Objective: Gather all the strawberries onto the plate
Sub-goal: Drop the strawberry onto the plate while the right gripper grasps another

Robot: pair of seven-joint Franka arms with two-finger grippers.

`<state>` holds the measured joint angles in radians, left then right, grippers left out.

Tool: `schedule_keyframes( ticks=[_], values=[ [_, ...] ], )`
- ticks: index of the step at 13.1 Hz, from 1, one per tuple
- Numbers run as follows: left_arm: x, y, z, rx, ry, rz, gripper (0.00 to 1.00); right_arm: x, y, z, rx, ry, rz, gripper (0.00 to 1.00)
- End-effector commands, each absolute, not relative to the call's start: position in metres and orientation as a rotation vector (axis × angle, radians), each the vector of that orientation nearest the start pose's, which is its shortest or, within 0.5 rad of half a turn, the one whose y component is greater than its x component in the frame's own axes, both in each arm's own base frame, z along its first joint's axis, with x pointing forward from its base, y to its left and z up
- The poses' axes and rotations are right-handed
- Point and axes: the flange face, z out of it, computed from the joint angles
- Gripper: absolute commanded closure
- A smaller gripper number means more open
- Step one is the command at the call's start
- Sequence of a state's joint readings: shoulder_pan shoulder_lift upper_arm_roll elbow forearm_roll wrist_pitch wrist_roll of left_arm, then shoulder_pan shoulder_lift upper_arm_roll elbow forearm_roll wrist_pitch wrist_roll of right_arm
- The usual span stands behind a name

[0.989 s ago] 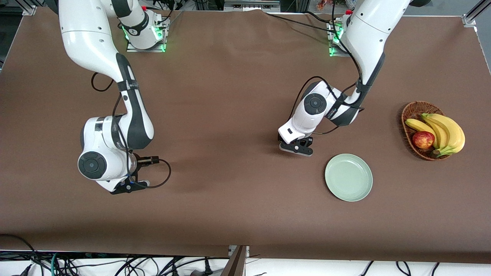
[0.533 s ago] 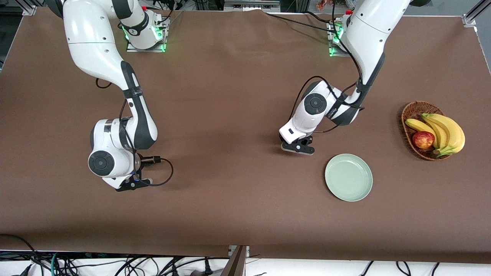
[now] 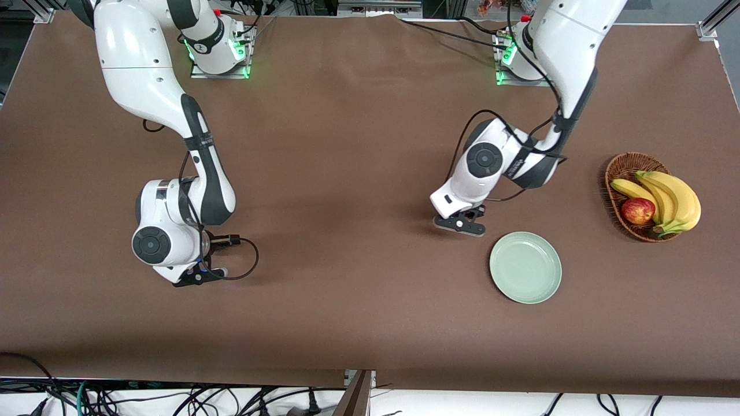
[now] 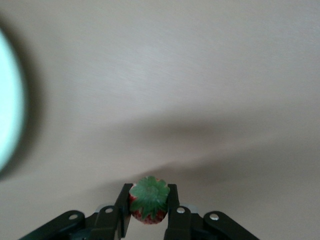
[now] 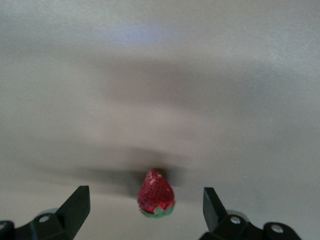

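My left gripper [image 3: 461,225] is shut on a strawberry [image 4: 148,202], red with a green leafy top, held between both fingers [image 4: 172,200] low over the table beside the plate. The pale mint-green plate [image 3: 525,267] is empty; its rim shows in the left wrist view [image 4: 7,100]. My right gripper [image 3: 196,276] is open, low over the table toward the right arm's end. A second strawberry [image 5: 156,194] lies on the table between its spread fingers [image 5: 75,205], touching neither. Both strawberries are hidden in the front view.
An oval brown wicker basket [image 3: 614,173] with bananas [image 3: 673,199] and a red apple [image 3: 637,210] stands toward the left arm's end, past the plate. A brown cloth covers the table [image 3: 347,173].
My left gripper has shifted toward the plate with the strawberry. My right arm moved a little toward the table's middle, then held still.
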<state>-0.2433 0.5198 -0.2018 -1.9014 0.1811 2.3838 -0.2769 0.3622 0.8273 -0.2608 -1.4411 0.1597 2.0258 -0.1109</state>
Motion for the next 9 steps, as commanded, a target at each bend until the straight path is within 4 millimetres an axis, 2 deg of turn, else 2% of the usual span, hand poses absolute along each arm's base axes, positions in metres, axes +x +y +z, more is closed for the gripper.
schedule_keyframes(
  ticks=[1,4,5,7,9],
  values=[
    [0.589,-0.208,0.256,-3.01,0.653,0.029,1.0,0.686,0.101,0.193,-3.147,-0.293,0.336,0.0],
    [0.611,-0.163,0.261,-2.931,0.968,0.015,1.0,0.685,0.099,0.192,-3.148,-0.288,0.338,0.13],
    [0.618,-0.154,0.259,-2.892,1.085,0.012,1.0,0.686,0.098,0.192,-3.147,-0.282,0.336,0.21],
    [0.635,-0.124,0.244,-2.848,1.228,0.023,0.97,0.685,0.099,0.189,-3.132,-0.265,0.34,0.36],
    [0.644,-0.107,0.231,-2.802,1.351,0.013,0.97,0.685,0.1,0.19,-3.132,-0.265,0.338,0.49]
  ],
)
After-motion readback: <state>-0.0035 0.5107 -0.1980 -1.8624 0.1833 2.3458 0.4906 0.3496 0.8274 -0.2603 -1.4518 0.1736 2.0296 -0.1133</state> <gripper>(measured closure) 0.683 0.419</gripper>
